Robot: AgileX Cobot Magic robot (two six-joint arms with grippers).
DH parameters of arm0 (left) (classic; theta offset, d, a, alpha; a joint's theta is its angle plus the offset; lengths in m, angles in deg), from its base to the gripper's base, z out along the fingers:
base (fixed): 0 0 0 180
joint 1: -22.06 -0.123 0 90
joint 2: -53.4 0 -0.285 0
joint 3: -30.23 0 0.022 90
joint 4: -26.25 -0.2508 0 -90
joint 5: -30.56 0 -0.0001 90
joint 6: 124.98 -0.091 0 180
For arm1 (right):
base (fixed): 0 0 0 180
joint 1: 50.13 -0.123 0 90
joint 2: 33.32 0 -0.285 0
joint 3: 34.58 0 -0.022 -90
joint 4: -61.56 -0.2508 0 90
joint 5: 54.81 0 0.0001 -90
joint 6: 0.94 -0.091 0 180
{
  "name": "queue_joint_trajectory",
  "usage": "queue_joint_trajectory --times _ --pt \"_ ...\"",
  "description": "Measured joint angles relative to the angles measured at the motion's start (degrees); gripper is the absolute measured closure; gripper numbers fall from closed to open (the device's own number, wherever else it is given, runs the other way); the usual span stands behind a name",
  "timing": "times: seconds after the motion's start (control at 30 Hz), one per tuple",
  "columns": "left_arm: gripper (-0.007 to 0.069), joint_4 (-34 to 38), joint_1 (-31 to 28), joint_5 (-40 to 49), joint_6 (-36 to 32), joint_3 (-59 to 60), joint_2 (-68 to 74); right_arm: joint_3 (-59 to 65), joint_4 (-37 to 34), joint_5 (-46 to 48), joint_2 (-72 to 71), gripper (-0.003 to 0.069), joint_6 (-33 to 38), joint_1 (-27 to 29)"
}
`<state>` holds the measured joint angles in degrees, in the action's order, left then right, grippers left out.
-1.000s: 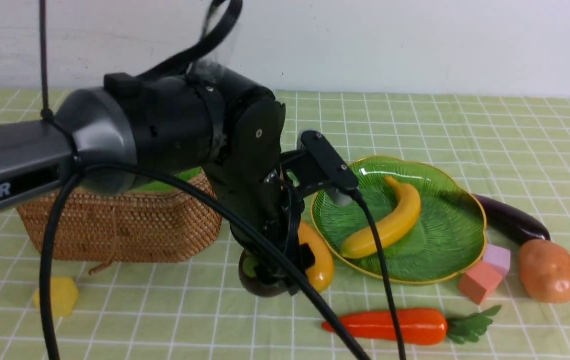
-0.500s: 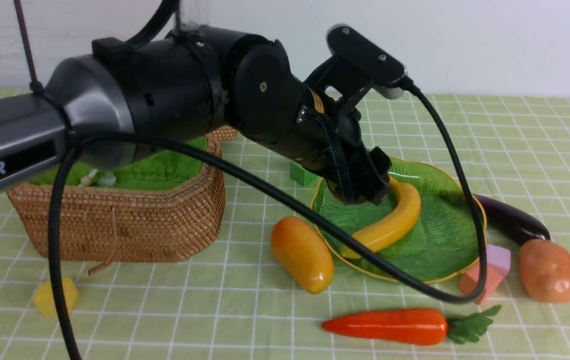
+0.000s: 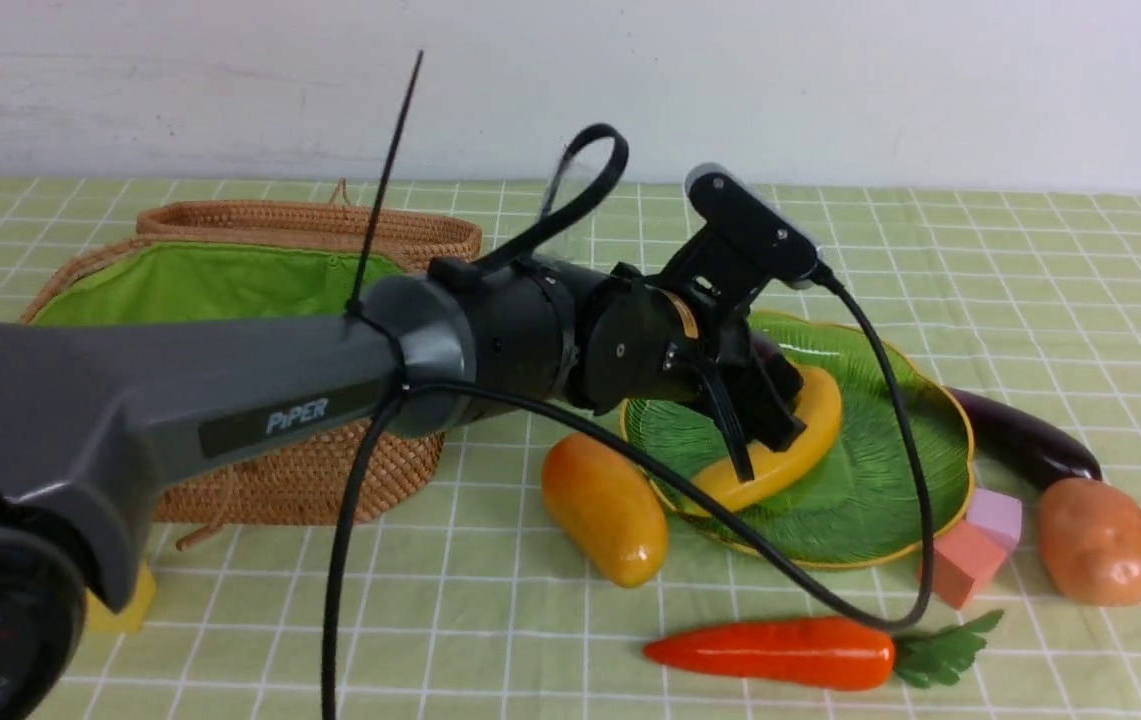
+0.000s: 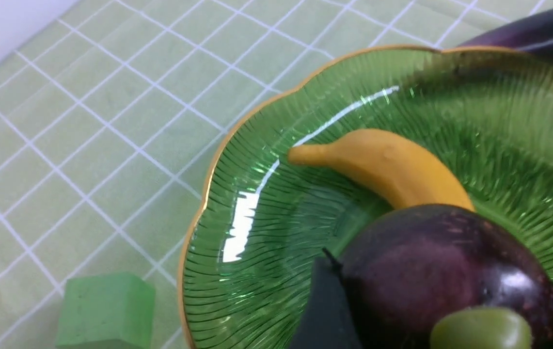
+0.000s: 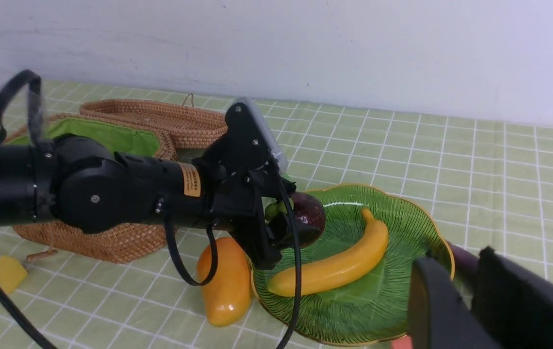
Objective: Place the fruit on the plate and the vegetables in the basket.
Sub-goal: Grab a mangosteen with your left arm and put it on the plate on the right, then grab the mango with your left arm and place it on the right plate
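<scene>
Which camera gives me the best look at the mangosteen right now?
Left wrist view: the mangosteen fills the foreground, held in the left gripper over the plate. The right wrist view shows it smaller, partly behind the gripper. In the front view the arm hides nearly all of it.

The basket [image 3: 310,480] stands at the left and the plate [image 3: 880,500] to its right, with the mango [image 3: 605,508] between them, just beside the plate's rim. The banana [image 3: 810,420] lies in the plate. The left gripper [image 5: 291,225] holds the mangosteen [image 4: 441,271] over the plate's left part. The carrot [image 3: 780,652] lies in front of the plate. The eggplant [image 3: 1020,440] lies to the right of the plate, the potato [image 3: 1095,540] in front of the eggplant, and two blocks [image 3: 960,565] between plate and potato.
</scene>
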<state>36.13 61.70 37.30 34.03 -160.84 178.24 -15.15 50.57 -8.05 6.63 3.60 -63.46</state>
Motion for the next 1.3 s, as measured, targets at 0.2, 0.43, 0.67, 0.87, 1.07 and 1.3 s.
queue_joint_trajectory --times 0.2,0.43,0.67,0.87,1.07,1.3 --pt "0.0062 0.18 -0.44 -2.29 0.00 0.00 1.58 0.00 -0.59 2.62 0.00 0.0517 0.00 0.00" --pt "-0.0039 0.36 -0.44 -1.03 1.44 0.00 0.42 0.00 -0.64 3.54 0.00 0.0514 0.00 0.00" --pt "0.0053 1.87 -0.44 7.85 3.80 0.00 -6.56 0.00 -0.64 3.73 0.00 0.0510 0.00 0.00" --pt "0.0314 8.51 -0.44 23.76 15.86 0.00 -15.96 0.00 -0.64 4.66 0.00 0.0510 0.00 0.00" --pt "0.0634 8.10 -0.44 41.78 25.99 -0.31 -18.03 0.00 -0.64 5.64 0.00 0.0510 1.38 0.00" --pt "0.0563 2.20 -0.44 45.81 28.27 -0.31 -13.39 0.00 -0.64 5.62 0.00 0.0510 1.51 0.00"
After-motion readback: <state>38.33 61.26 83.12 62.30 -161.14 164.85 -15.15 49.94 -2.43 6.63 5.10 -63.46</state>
